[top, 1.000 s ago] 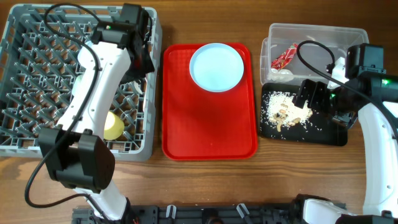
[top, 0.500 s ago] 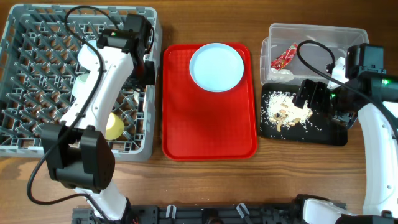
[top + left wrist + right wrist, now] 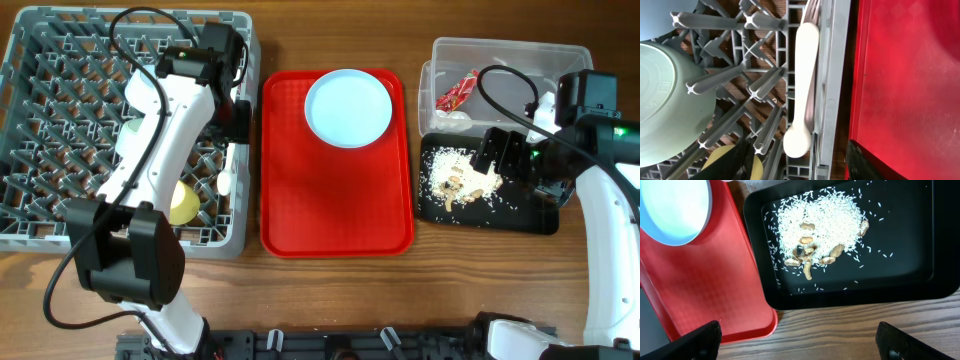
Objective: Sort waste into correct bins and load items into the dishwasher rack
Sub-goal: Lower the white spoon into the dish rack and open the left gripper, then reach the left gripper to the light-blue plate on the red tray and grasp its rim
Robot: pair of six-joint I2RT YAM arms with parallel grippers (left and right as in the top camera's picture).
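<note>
Overhead: L gripper (image 3: pixel 236 118) over right edge of grey dishwasher rack (image 3: pixel 60 100). White spoon (image 3: pixel 227 180) lies inside rack by right wall, yellow cup (image 3: pixel 182 203) just left of it. Plate (image 3: pixel 348 107) on far end of red tray (image 3: pixel 337 200). Red wrapper (image 3: pixel 458 92) and white scrap (image 3: pixel 455 118) in clear tub (image 3: pixel 510 55). Rice (image 3: pixel 455 180) in black tray (image 3: pixel 520 215), R gripper (image 3: pixel 505 155) above it.

L wrist: jaws wide, empty, either side of spoon's near end. Green bowl (image 3: pixel 665 105) left, blue bowl (image 3: pixel 660 15) at far-left corner.

R wrist: jaws wide, empty, rice piled w/ brown bits at tray's far-left.
</note>
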